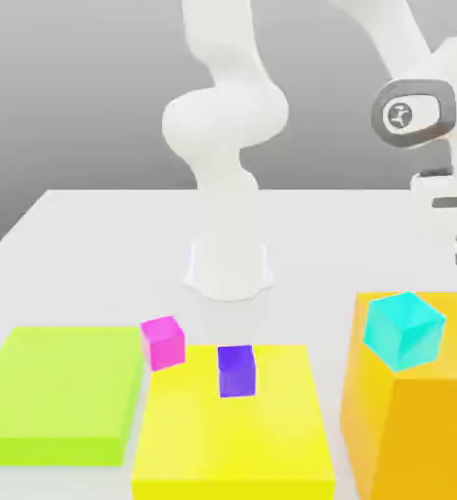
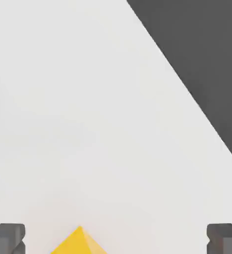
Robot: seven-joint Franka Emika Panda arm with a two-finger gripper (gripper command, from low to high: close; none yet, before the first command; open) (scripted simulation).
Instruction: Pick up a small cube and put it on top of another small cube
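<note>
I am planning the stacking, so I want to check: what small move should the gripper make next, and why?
Probably shift the open gripper over the cyan cube and lower it: the cube sits untouched on the orange block, with nothing between the fingers.

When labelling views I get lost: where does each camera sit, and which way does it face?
Exterior view: off the arm, raised in front of the table, facing the base of the arm across the coloured blocks.
Hand view: on the hand, looking down at the tabletop and its edge; the open end effector shows its grey fingertips.
Shared: the white table; the yellow-orange corner is probably the orange block.
</note>
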